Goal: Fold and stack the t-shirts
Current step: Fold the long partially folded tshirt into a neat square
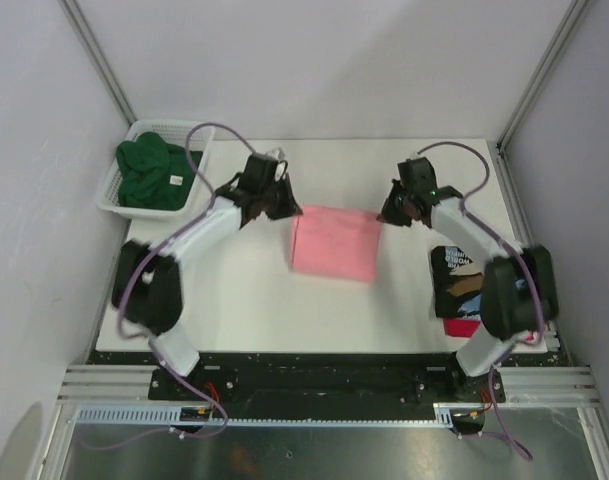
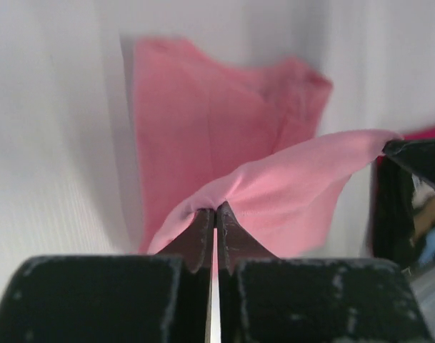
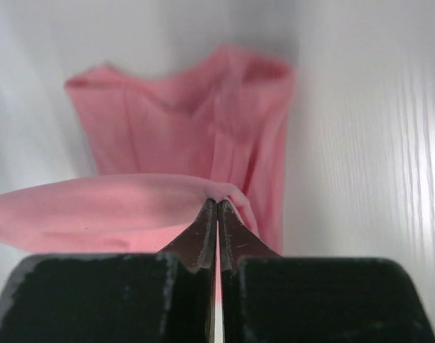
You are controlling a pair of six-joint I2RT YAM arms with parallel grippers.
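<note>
White table (image 1: pixel 244 310), pink tee (image 1: pixel 334 245) (grey walls (image 1: pixel 314 60))

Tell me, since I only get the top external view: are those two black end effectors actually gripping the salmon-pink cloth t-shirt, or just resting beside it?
Observer: The left end effector is gripping it. Its wrist view shows the fingers shut on a pinched fold of the salmon-pink cloth t-shirt.
Operator: And the other one?
Observer: The right end effector is likewise shut on a pinched bit of the same shirt's edge.
Operator: Is the cloth lying flat between them?
Observer: No. The gripped edge is raised and spans from one end effector to the other, above the rest of the shirt lying below.
</note>
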